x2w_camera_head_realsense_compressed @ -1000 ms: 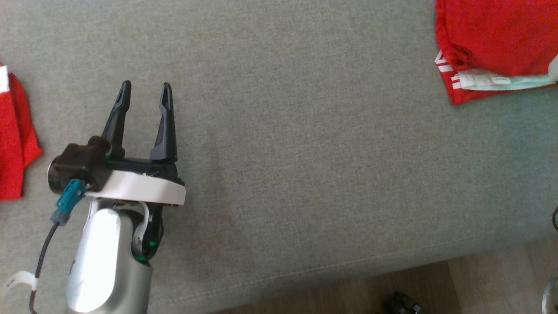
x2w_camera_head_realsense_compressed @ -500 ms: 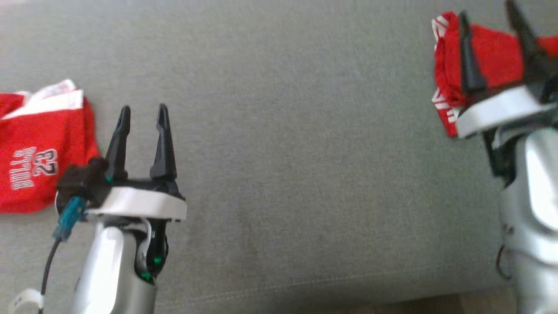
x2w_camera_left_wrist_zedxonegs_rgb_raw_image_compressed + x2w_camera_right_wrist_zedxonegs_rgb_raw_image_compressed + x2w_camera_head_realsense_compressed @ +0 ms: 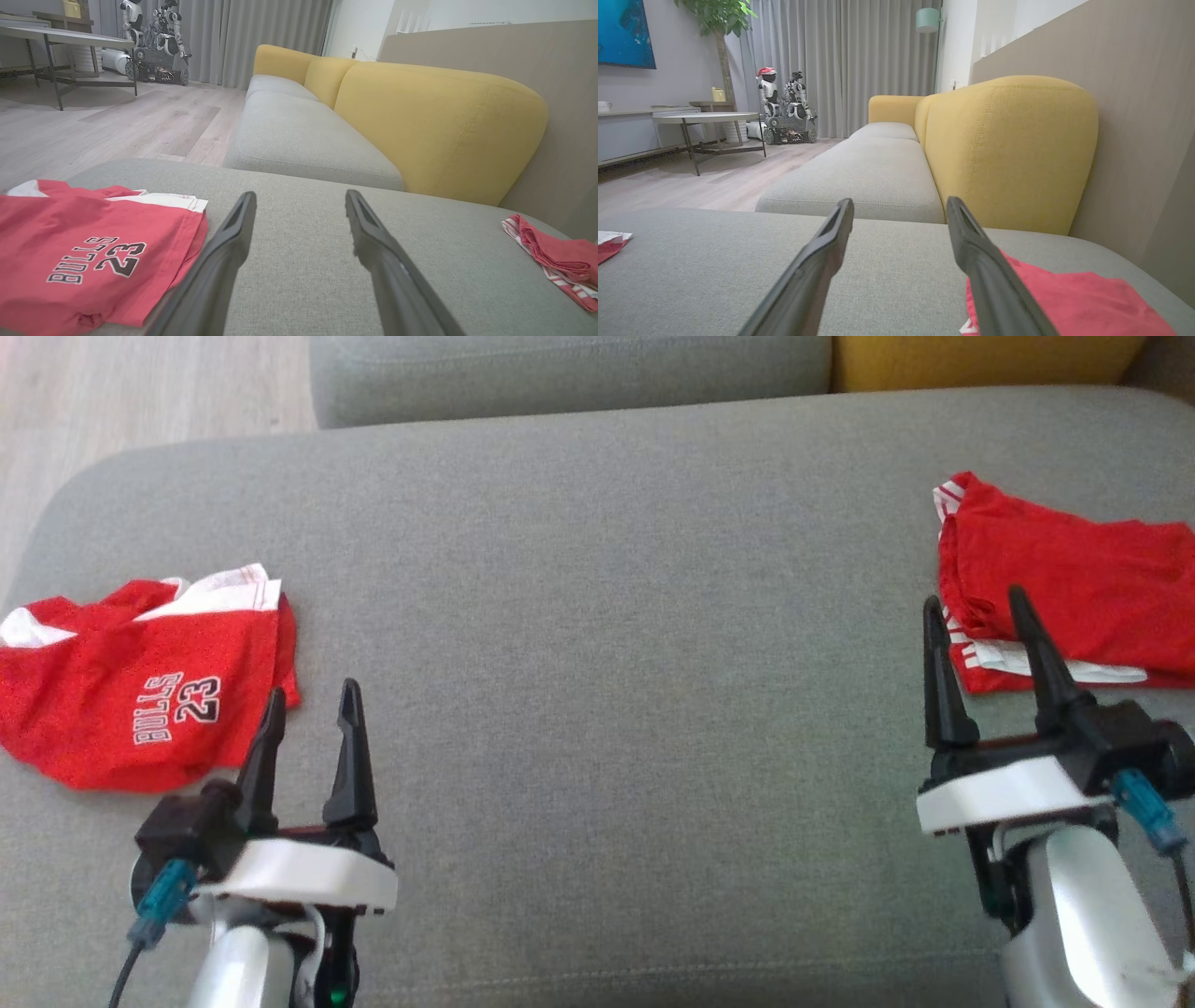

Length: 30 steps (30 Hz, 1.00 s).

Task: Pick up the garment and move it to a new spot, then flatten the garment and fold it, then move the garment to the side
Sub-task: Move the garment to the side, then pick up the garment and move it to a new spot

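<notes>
A wide grey fabric sofa seat (image 3: 607, 663) carries two red garments, one towards each end and well apart, with bare cushion between them. At the robot's left lies a red jersey-cloth garment with white trim and the lettering "BULLS 23" (image 3: 140, 700), spread loosely with some folds at its edges. At the right lies a red garment with white striped trim (image 3: 1074, 588), folded into a neat stack close to the seat's edge.

The left tool (image 3: 312, 693) is spread wide and holds nothing. Its fingers point up the head view, and the outer one reaches the lower right corner of the lettered garment. From the left wrist that finger crosses in front of the cloth's edge; it is above the cloth and does not touch it.

The right tool (image 3: 973, 599) is likewise wide and empty. Its fingertips lie at the near left corner of the folded garment, and from the right wrist the red cloth (image 3: 1064, 298) shows beside and below one finger.

Beyond the seat stand a further grey cushion, a mustard-yellow padded backrest (image 3: 1008, 149) and a pale wooden floor (image 3: 140, 383).
</notes>
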Available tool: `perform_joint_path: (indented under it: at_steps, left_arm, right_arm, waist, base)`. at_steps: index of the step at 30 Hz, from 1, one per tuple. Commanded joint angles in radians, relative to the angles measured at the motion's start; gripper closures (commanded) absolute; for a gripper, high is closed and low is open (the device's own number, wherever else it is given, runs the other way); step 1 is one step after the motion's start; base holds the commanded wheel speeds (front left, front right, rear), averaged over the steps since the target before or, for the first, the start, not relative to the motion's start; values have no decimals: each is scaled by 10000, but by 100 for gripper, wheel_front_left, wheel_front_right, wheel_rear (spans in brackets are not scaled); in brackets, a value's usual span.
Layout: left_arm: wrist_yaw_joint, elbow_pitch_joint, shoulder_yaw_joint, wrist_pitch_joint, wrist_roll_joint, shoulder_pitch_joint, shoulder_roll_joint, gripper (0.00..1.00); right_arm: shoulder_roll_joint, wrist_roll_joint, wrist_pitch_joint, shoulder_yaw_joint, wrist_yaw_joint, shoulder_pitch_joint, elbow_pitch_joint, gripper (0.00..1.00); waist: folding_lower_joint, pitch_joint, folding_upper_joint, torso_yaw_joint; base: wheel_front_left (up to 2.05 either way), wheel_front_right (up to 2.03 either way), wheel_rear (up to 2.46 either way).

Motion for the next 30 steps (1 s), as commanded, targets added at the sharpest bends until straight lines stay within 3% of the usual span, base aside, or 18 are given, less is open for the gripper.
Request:
perform_joint_path:
  at_steps: [1,12,30]
  left_arm:
    - [-41,-399,381,-51,16,-272,75,0]
    - [49,-698,387,-51,-2,360,75,0]
    - [79,-680,256,-51,23,292,75,0]
  right_arm:
    - [43,34,-98,225,-7,-226,-413,0]
    - [51,522,-144,359,-7,606,-628,0]
    - [52,614,-146,377,-7,613,-419,0]
  waist:
    - [0,-67,0,11]
    - [0,-410,0,-146]
    - [0,-424,0,-120]
  base:
    - [0,0,0]
    - [0,0,0]
    - [0,0,0]
